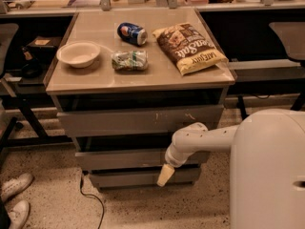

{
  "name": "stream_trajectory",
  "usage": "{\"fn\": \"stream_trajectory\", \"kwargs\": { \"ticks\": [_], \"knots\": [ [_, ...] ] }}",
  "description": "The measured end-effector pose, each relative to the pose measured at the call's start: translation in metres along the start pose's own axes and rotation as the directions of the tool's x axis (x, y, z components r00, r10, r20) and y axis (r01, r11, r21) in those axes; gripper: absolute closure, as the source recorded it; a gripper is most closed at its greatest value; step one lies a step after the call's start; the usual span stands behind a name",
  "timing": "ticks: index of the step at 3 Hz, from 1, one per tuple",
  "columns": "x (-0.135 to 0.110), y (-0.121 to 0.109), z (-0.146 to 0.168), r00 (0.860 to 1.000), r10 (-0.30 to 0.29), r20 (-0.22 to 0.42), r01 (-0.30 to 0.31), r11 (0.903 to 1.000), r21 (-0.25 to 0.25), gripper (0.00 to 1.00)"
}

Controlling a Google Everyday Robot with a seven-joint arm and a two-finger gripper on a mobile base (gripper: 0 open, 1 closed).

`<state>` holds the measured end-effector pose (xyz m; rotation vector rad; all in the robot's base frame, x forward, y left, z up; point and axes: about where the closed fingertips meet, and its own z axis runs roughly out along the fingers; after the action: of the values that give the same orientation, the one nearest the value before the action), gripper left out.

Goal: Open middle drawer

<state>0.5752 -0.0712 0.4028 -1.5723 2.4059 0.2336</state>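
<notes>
Your gripper [165, 175] (grip state: can't tell) hangs low below the worktop [157, 75] front edge. It is pulling the middle drawer [121, 159] open.

My gripper [165, 175] is cream, on a white arm, low before the right end of the plain grey middle drawer [119, 159]. The top drawer [138, 121] is grey with white scratches. On the tan tabletop [95, 79], a white bowl [78, 54] sits near the left edge, a blue can [132, 33] toward the back, a green-and-white packet [129, 60] mid-surface, and a brown, yellow-banded bag [189, 46] by the right edge.
</notes>
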Motion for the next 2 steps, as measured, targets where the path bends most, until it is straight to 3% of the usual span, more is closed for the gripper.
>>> {"fn": "stream_trajectory", "kwargs": {
  "ticks": [1,2],
  "knots": [
    [0.0111,0.0163,-0.0032,1.000,0.018,-0.016,-0.019,0.9993,-0.033,0.00],
    [0.0107,0.0164,-0.0049,1.000,0.018,-0.016,-0.019,0.9993,-0.033,0.00]
  ]
}}
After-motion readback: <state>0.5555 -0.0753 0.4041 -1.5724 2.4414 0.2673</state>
